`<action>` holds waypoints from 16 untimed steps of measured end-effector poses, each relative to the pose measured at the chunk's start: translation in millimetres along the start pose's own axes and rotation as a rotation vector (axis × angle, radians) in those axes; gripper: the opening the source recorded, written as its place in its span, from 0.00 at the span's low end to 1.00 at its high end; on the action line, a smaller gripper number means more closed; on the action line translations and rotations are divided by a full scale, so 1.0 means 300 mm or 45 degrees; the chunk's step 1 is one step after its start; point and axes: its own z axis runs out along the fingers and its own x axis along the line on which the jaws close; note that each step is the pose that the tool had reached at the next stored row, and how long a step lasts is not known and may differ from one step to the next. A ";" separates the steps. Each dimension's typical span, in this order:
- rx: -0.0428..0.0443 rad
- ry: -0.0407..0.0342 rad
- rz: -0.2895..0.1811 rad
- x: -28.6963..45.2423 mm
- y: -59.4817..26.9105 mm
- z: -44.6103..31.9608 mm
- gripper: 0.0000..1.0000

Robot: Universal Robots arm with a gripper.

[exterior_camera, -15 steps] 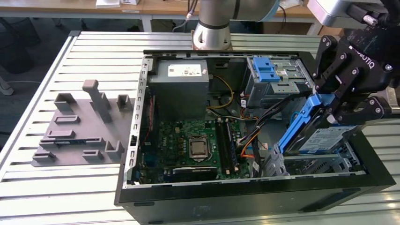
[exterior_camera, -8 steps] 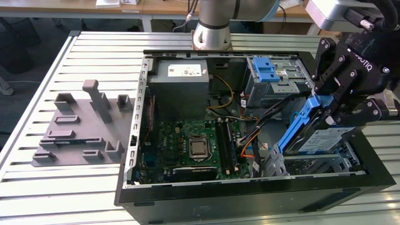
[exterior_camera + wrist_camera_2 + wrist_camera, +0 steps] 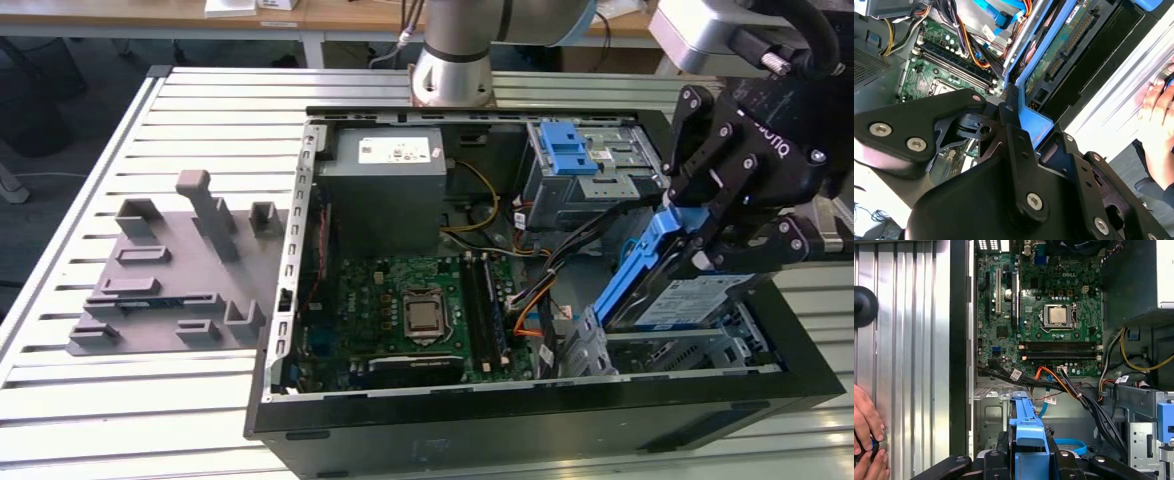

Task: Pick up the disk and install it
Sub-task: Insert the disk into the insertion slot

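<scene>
Gripper: my gripper (image 3: 705, 240) is closed on the upper end of the disk (image 3: 683, 298); the fingers seem to press on its blue bracket (image 3: 625, 290).
Disk: it hangs tilted, with the lower end pointing down into the metal bay (image 3: 667, 352) in the corner of the computer case (image 3: 534, 405), on the exterior view's right.
Contact: I cannot tell if the lower edge already touches the bay or is just above it, because my own gripper covers this place in both wrist views.
Risk, angle: the disk is not parallel to the bay. If I push it like this, I think the bracket can catch on the bay wall and jam.
Risk, grip: I hold only one end. A jam could turn the disk between my fingers, or pull it out.
Risk, cables: the orange and black cables (image 3: 1069, 386) run just beside the bay. The disk could pinch them or drag them down.
Risk, board: the green board (image 3: 414, 310) lies open near the bay. A falling disk could hit it.
Risk, person: a hand (image 3: 866, 436) rests on the surface (image 3: 904, 340) outside the case wall. A wide swing of my arm could come close to it.
</scene>
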 end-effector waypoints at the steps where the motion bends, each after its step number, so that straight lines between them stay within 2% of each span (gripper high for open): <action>1: 0.000 0.0001 0.000 0.000 0.000 0.001 0.36; 16: 0.000 -0.0001 0.000 0.000 -0.001 0.029 0.36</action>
